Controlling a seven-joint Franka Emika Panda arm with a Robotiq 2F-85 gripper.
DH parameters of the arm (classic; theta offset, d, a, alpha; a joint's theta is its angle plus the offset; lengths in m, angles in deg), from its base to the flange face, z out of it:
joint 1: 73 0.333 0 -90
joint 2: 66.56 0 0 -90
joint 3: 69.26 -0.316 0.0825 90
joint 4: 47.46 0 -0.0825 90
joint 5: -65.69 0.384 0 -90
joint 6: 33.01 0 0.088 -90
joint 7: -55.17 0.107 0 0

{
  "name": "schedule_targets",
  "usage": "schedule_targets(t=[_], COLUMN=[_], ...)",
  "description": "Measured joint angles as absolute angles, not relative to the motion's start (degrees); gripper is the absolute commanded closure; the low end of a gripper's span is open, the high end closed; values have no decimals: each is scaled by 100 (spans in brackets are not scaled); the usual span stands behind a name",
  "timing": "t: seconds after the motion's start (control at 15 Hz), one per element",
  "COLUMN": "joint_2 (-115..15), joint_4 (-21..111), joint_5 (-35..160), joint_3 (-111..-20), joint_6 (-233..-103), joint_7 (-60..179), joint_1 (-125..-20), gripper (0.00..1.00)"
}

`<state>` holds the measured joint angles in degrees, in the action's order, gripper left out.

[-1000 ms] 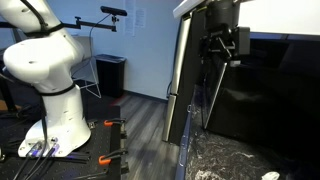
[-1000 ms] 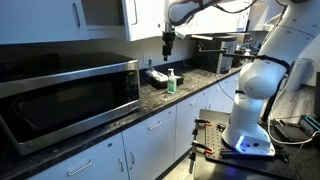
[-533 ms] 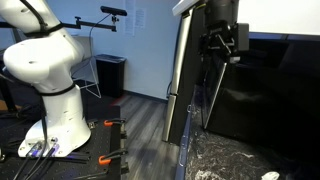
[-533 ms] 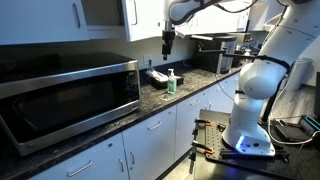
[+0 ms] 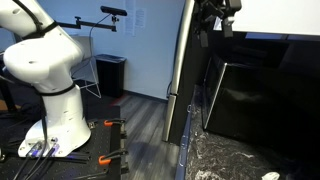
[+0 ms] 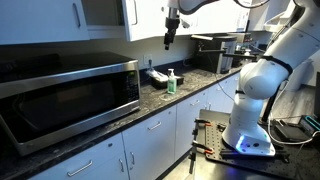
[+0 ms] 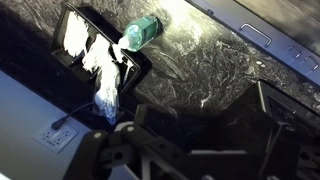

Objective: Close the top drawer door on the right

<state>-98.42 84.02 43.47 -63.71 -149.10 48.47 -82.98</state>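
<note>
**You are holding the gripper high by the upper cabinets, with the door not yet pushed shut.**
In an exterior view, the top drawer door [image 6: 147, 14] is sitting just beside the gripper [image 6: 169, 36], on the microwave [image 6: 70, 95] side, its long axis running vertically. The frames are showing that the jaws are apart.

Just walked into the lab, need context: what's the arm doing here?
The Franka arm holds its hand up beside the white top drawer door, above the dark counter. I cannot tell whether the hand touches the door. Below it, the wrist view shows a green bottle and a black tray with white cloth on the counter.
</note>
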Motion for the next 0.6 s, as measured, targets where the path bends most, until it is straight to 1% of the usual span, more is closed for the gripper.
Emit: schedule_targets(t=[0.27, 0.33, 0.4, 0.53, 0.6], joint_2=[-10312, -10375, -10402, -10379, -10338], joint_4=[8417, 8416, 8408, 8386, 8368], joint_5=[4055, 3992, 3961, 3953, 3953], joint_3=[-6350, -6338, -6318, -6249, -6207], joint_6=[-15012, -15138, -15322, -15709, -15873], joint_7=[4755, 4688, 4581, 4305, 4172], joint_1=[-8298, -8294, -8289, -8255, -8217], gripper=[0, 8, 26, 42, 51])
